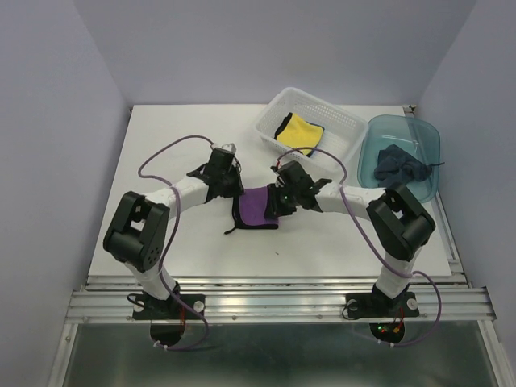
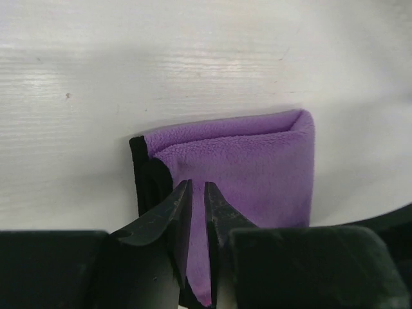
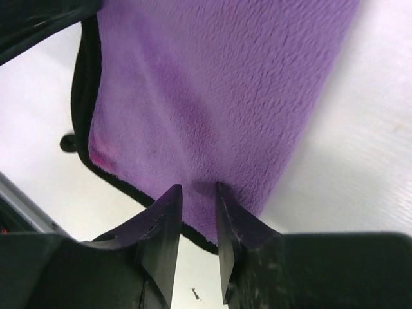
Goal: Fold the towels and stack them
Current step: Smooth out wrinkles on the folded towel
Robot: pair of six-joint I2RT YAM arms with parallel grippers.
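Your left tool (image 2: pixel 198 188) sits closest to its camera, fingers slightly apart above the purple towel (image 2: pixel 244 174). That towel lies folded on the white surface (image 2: pixel 193 58) between the two arms. Your right tool (image 3: pixel 198 192) is part open over a black-trimmed edge of the same towel. Farther back, the yellow towel (image 1: pixel 302 131) lies in the white basket (image 1: pixel 343 117). The dark blue towel (image 1: pixel 401 165) sits bunched in the teal bin (image 1: pixel 429 137) just beside it.

Black-hemmed purple towel (image 1: pixel 260 208), yellow towel (image 1: pixel 300 131), slate-blue towel (image 1: pixel 401 165), white slotted basket (image 1: pixel 343 133), translucent teal bin (image 1: pixel 421 137).
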